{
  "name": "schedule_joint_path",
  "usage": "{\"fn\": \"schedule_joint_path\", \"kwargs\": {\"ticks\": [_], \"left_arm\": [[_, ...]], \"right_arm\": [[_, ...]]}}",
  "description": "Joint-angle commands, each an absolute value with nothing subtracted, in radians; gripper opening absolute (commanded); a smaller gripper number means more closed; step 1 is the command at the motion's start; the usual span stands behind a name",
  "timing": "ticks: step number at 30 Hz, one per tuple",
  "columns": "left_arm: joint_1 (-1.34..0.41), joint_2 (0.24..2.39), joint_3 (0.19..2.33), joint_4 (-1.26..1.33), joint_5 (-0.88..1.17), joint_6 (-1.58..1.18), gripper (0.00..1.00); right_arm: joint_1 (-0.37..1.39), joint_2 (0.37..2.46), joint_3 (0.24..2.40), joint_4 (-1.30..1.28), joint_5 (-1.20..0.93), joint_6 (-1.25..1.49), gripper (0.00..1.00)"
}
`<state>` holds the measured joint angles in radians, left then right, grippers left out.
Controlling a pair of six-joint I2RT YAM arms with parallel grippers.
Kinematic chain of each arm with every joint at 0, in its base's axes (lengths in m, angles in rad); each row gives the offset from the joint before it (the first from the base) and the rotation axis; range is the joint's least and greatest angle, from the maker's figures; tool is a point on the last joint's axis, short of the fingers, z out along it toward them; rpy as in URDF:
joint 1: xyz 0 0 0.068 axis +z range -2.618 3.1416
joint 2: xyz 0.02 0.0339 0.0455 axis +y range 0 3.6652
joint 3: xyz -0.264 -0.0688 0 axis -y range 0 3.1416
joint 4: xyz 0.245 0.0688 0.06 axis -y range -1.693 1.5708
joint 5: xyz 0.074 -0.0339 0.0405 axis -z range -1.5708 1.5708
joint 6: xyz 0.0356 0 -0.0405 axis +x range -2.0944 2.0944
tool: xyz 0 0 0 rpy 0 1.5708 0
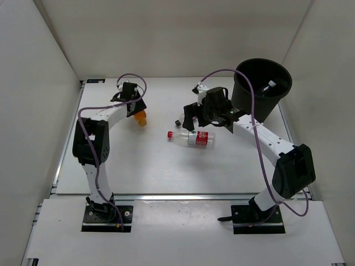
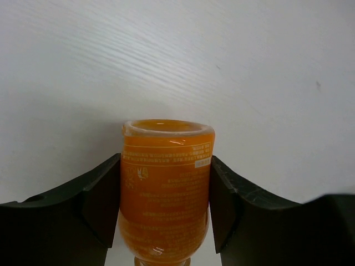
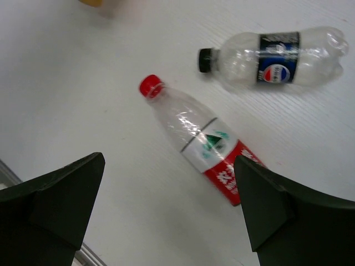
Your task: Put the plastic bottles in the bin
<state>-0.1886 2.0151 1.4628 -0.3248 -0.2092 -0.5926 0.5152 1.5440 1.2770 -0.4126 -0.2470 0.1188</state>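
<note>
plainly, the left gripper (image 2: 165,162) is clamped on a stubby orange bottle (image 2: 165,194): in the left wrist view both black fingers (image 2: 102,202) press against its sides, and its wide end points away from the camera over the white table (image 2: 249,66). from above, that bottle pokes out of the gripper toward the middle of the table, in its far left part. the right gripper (image 3: 169,160) has its jaws wide apart with nothing between them, and hovers over two clear bottles lying on their sides. the red-label bottle (image 3: 202,141), red-capped, lies beneath the gap and slants across the right wrist view. the dark blue-label bottle (image 3: 277,55), black-capped, lies near it but apart, farther from the camera. in the top view it is mostly hidden under the right arm. the black bin (image 1: 255,108) stands upright at the far right of the table, just beyond the right gripper. a small pale thing (image 1: 270,85) shows inside it, too small to tell what.
</note>
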Motion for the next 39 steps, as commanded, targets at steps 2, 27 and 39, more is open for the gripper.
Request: {"fn": "schedule_joint_path", "kwargs": {"ticks": [2, 27, 39], "left_arm": [[-0.303, 1.728, 1.292, -0.22, -0.071, -0.613, 0.45], [-0.535, 1.488, 0.85, 0.682, 0.325, -0.911, 0.5], [-0.583, 1.477, 0.793, 0.79, 0.345, -0.904, 0.45]], "right_arm": [[0.583, 1.549, 1.295, -0.258, -0.336, 0.107, 0.99], [0.459, 1.431, 0.914, 0.423, -0.805, 0.729, 0.85], [0.454, 1.388, 0.844, 0.538, -0.736, 0.788, 0.75]]}}
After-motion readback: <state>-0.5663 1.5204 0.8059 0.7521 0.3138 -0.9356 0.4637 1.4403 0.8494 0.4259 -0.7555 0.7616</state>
